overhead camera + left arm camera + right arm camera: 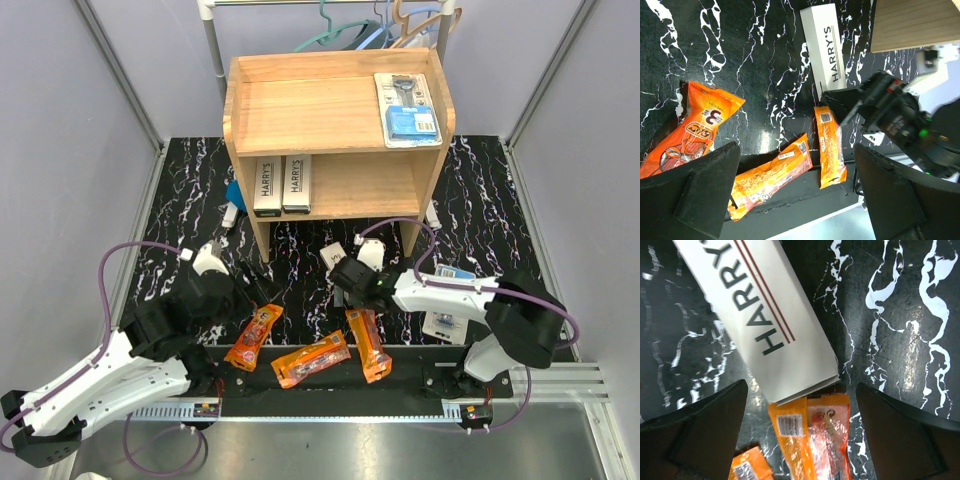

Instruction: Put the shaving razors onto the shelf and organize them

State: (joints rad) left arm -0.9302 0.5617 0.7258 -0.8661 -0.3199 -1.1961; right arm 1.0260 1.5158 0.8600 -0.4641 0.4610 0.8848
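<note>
Right end effector (348, 278) is wide apart over the box (760, 315) where it meets a packet (826, 440); close low and you'll snag both.

Robot lab cell: grey panel walls (70, 120), aluminium rail (560, 378), wooden shelf (300, 110)

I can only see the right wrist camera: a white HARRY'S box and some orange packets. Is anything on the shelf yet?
Observer: Yes, two HARRY'S boxes lie side by side on the lower tier of the shelf.
Operator: What about the top?
Observer: One blister pack with a blue card lies there, on the right side.
Operator: How many orange packets are there altogether?
Observer: Three orange packets, all on the table, none on the shelf.
</note>
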